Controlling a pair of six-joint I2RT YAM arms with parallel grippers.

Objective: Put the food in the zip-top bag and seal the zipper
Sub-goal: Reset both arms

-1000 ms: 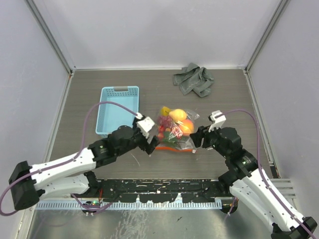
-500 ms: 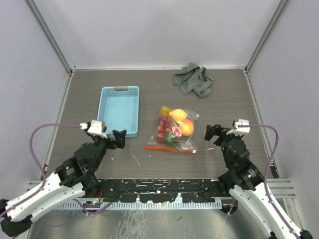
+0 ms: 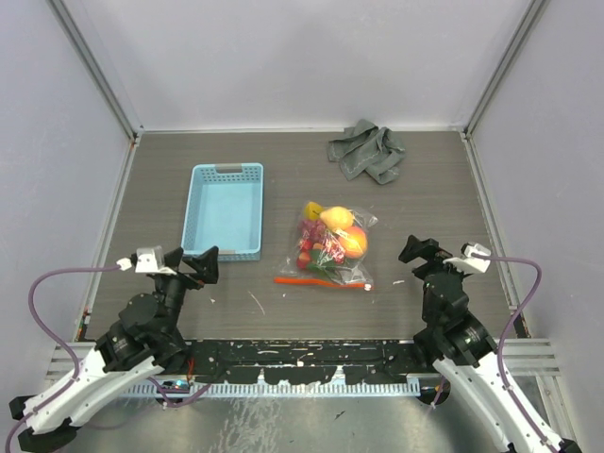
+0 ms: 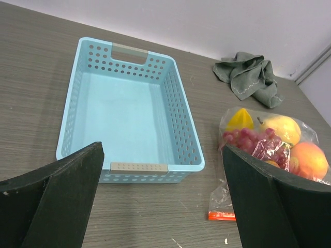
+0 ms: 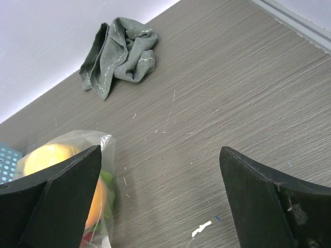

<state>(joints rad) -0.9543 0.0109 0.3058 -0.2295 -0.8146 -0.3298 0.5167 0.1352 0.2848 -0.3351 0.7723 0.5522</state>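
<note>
Clear zip-top bag (image 3: 326, 257) lies between left end effector (image 3: 201, 265) and right end effector (image 3: 421, 253), both gaping, empty.

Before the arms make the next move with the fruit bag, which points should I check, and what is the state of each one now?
1. Food inside the zip-top bag: ok, no fruit lies loose on the table.
2. Zipper sealed along its whole length: cannot tell; the strip lies flat and straight.
3. Left gripper open and holding nothing: ok.
4. Right gripper open and holding nothing: ok.
5. Bag apart from the basket and the cloth: ok.
</note>
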